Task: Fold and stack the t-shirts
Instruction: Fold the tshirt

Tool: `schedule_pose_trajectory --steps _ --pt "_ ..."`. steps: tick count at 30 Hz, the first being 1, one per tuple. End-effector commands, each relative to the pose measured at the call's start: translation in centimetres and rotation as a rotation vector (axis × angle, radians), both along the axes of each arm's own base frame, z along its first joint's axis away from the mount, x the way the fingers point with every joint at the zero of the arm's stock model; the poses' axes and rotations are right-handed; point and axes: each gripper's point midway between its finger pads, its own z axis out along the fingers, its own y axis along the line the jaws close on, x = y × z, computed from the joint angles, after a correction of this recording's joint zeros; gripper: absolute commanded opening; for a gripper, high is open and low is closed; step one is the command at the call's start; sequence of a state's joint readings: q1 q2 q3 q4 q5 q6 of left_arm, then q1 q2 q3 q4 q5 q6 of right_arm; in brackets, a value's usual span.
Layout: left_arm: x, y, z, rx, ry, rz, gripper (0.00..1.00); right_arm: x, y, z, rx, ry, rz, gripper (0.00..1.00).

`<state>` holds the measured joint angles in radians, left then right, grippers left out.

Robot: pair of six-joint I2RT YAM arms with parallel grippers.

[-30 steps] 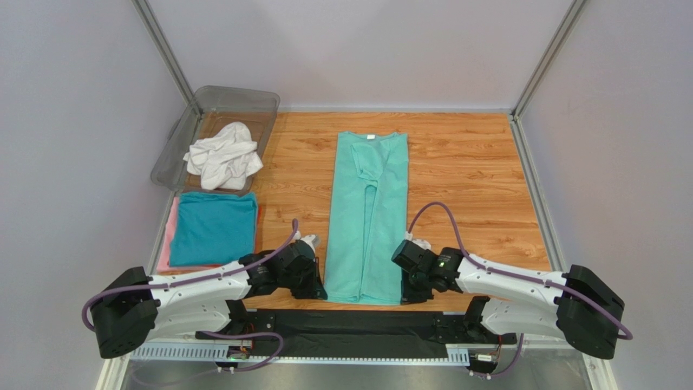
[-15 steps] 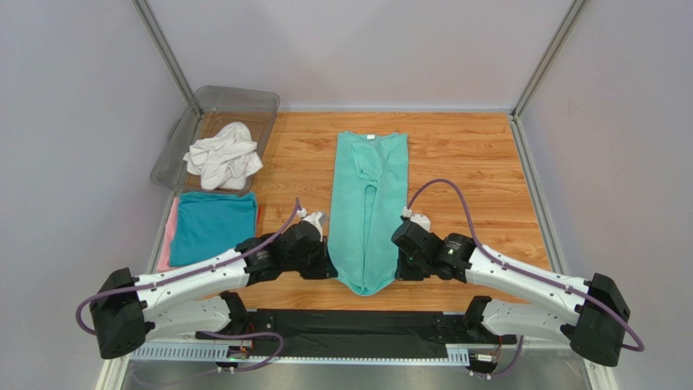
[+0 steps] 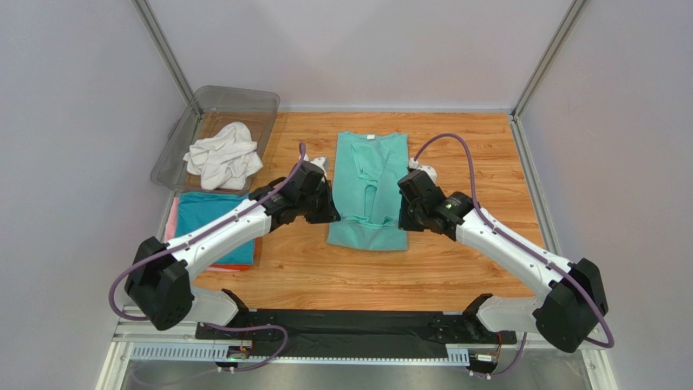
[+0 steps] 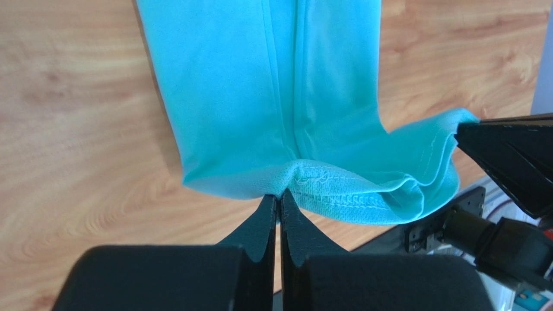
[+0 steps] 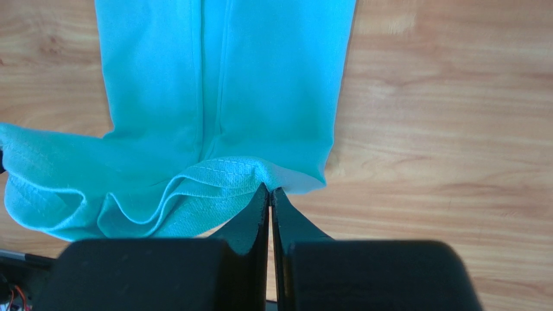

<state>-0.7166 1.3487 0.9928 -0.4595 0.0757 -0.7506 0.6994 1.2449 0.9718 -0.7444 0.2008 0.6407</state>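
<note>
A mint green t-shirt [image 3: 370,175] lies lengthwise mid-table, sleeves folded in, its bottom half lifted and doubled back toward the collar. My left gripper [image 3: 329,213] is shut on the hem's left corner [image 4: 305,184], and my right gripper [image 3: 402,219] is shut on the right corner [image 5: 233,175]; the hem sags between them above the wood. A crumpled white t-shirt [image 3: 221,156] lies in the clear bin [image 3: 236,99]. A folded teal-blue t-shirt [image 3: 213,225] tops a stack at the left with a pink one [image 3: 172,227] beneath.
The clear plastic bin stands at the back left corner. Grey walls and metal frame posts [image 3: 167,50] enclose the wooden table [image 3: 480,162]. A black strip [image 3: 350,329] runs along the near edge between the arm bases.
Both grippers have carried the mint shirt's bottom hem from the near edge up and away toward the collar, folding the shirt roughly in half. The arms have stretched out over the table.
</note>
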Motion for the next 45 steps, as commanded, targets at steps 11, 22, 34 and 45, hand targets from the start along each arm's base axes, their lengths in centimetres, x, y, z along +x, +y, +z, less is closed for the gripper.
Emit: schedule_pose_trajectory --steps 11,22,34,45 --pt "8.9 -0.7 0.8 -0.002 -0.045 -0.066 0.0 9.2 0.1 2.1 0.023 -0.104 -0.008 0.0" --pt "13.4 -1.4 -0.9 -0.009 -0.047 -0.11 0.0 13.4 -0.7 -0.1 0.047 -0.072 -0.037 0.0" --pt "15.6 -1.2 -5.5 0.0 0.053 -0.092 0.09 16.0 -1.7 -4.4 0.042 0.004 -0.074 0.05" --pt "16.2 -0.3 -1.4 -0.048 -0.036 -0.073 1.0 16.1 -1.4 -1.1 0.107 -0.033 -0.062 0.56"
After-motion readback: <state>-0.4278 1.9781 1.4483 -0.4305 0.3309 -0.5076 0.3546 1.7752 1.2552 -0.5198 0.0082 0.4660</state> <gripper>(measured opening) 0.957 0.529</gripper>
